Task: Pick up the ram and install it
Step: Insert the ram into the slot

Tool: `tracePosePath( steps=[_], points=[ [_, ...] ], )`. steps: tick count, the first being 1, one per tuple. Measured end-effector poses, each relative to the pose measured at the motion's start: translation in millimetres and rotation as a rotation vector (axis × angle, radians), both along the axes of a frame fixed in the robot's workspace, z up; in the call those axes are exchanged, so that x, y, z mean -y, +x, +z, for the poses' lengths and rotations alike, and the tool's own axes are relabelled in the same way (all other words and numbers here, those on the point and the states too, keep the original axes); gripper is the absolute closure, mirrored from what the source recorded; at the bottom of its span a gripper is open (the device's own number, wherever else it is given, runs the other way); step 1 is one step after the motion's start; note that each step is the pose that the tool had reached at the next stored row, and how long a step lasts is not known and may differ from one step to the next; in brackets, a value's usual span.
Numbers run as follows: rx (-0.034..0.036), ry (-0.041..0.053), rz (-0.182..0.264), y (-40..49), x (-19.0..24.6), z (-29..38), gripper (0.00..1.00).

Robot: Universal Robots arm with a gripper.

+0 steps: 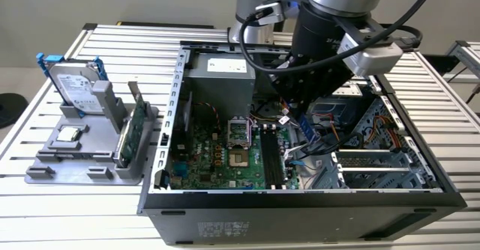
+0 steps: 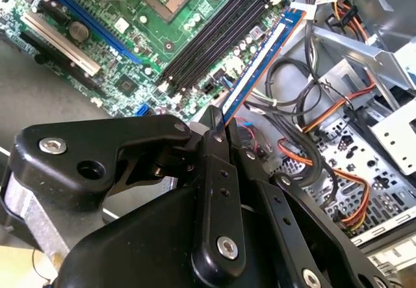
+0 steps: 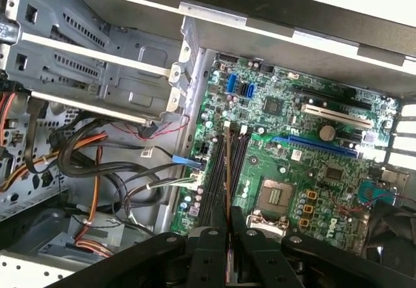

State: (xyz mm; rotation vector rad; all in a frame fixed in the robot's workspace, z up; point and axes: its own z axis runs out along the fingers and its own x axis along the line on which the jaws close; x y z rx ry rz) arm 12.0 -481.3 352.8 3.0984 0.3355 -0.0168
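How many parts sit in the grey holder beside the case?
3: hard drive upright at the far end, green card on edge nearest the case, silver chip lying flat.

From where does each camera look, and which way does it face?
Exterior view: off the arm, above the table, looking down into the open case; the arm and gripper reach in.
First wrist view: on the arm, looking down past the gripper at the motherboard.
Second wrist view: on the arm, looking along the held ram toward the slots; the gripper shows in front.
Shared: both wrist views show the gripper shut on the ram near the slots.
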Motion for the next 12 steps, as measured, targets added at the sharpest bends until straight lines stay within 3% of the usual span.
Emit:
tracePosePath(
  steps=[12],
  points=[
    [0.0000,0.0000,-0.051,0.0,0.0,-4.1,1.00]
  ],
)
